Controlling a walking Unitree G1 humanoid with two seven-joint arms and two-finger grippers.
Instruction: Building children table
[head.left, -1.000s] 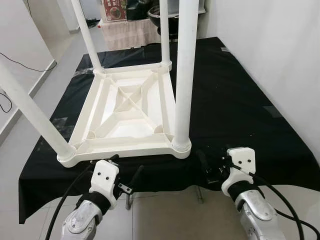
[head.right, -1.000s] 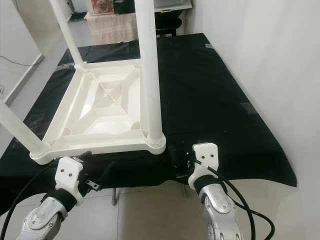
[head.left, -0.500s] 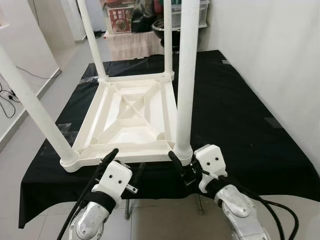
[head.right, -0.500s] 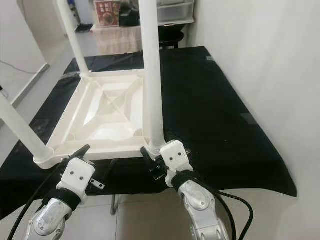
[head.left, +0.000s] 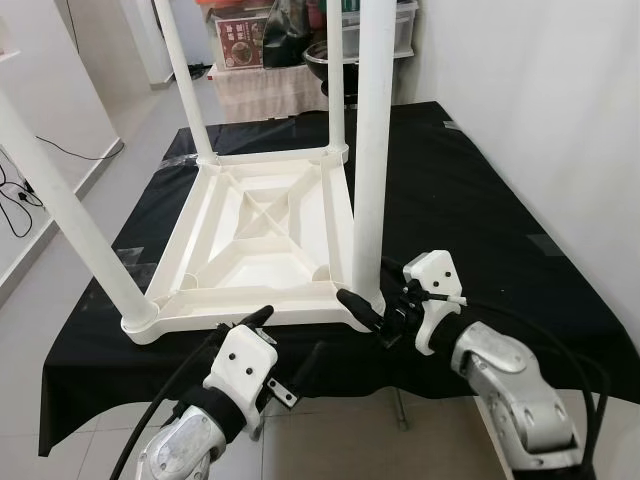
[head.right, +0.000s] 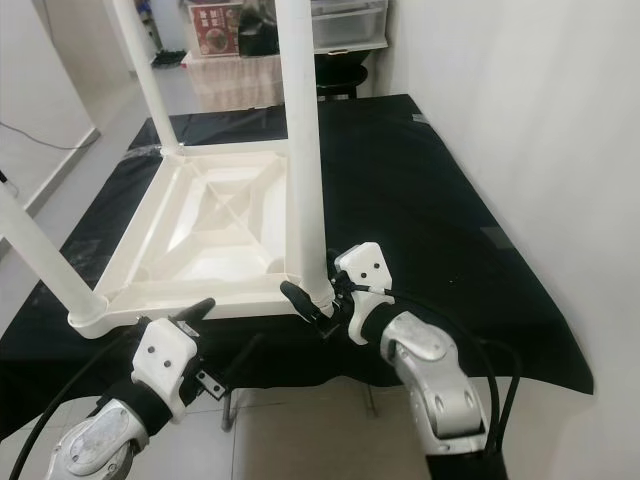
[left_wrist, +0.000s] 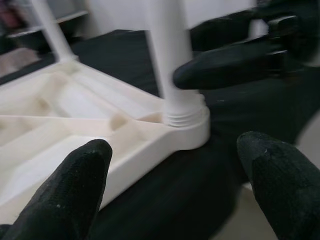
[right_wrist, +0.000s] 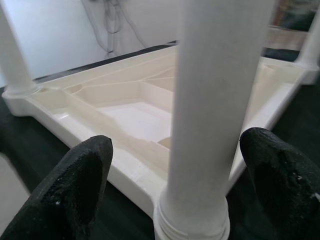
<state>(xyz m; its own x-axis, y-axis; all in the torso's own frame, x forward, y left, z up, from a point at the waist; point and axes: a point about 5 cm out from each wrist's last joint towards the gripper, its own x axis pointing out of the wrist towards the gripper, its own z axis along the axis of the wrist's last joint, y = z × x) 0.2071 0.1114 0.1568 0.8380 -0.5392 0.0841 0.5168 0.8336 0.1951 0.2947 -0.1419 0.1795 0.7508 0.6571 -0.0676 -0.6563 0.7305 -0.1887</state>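
Observation:
A white plastic children's table (head.left: 260, 230) lies upside down on a black-covered work table (head.left: 480, 200), with its legs pointing up. My right gripper (head.left: 368, 300) is open, and its black fingers (right_wrist: 80, 175) straddle the base of the near right leg (head.left: 368, 150) without closing on it. My left gripper (head.left: 285, 335) is open and holds nothing. It hovers just below and in front of the tabletop's near edge, pointing toward that same corner (left_wrist: 187, 122). The near left leg (head.left: 70, 215) leans outward.
A white wall (head.left: 540, 90) runs close along the right side of the work table. Behind it stand a low shelf with boxes (head.left: 250, 40) and a dark bowl (head.left: 335, 55). Cables (head.left: 20, 195) lie on the floor at the left. Tiled floor (head.left: 340, 440) shows below the near edge.
My right gripper has swung in from the right and forward, so its fingers now stand on either side of the near right leg's base. My left gripper has shifted right, toward that corner.

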